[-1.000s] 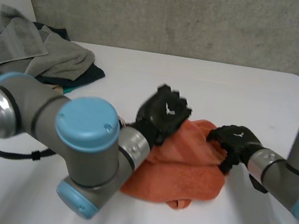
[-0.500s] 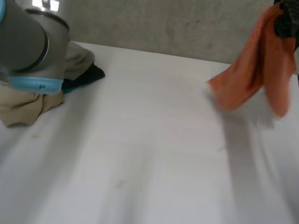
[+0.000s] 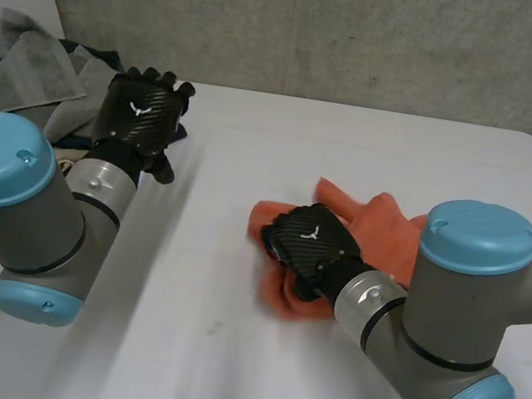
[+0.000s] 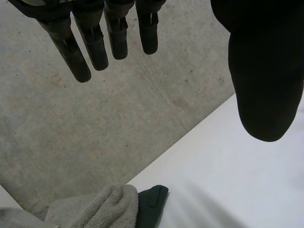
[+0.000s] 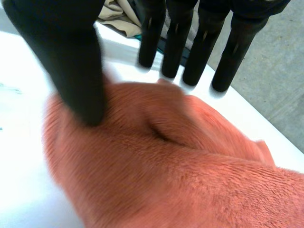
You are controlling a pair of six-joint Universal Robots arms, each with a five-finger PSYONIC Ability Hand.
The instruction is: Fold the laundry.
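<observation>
Currently the orange towel (image 3: 383,228) lies crumpled on the bench (image 3: 376,146), under the palm of the right hand (image 3: 307,247). In the right wrist view its fingers (image 5: 176,42) are straight and slightly spread, and their tips reach the towel's edge where bare bench begins. The thumb (image 5: 71,66) rests down against the terry. Nothing is pinched, so treat this hand as lying flat on the cloth, not gripping it.

Expect the towel to be light, soft and limp. It will probably sag and bunch wherever you lift it, and its looped surface should give the fingers good friction. Take hold at a corner or along a hem, not in the bunched middle. Locate an edge first, because no corner can be told apart in the heap.

The left hand (image 3: 137,118) hovers well apart from the towel, its fingers (image 4: 95,42) straight, spread and empty. Near those fingers sits the laundry pile: a grey towel (image 4: 90,211) with a dark cloth (image 4: 151,203) showing at its edge.
</observation>
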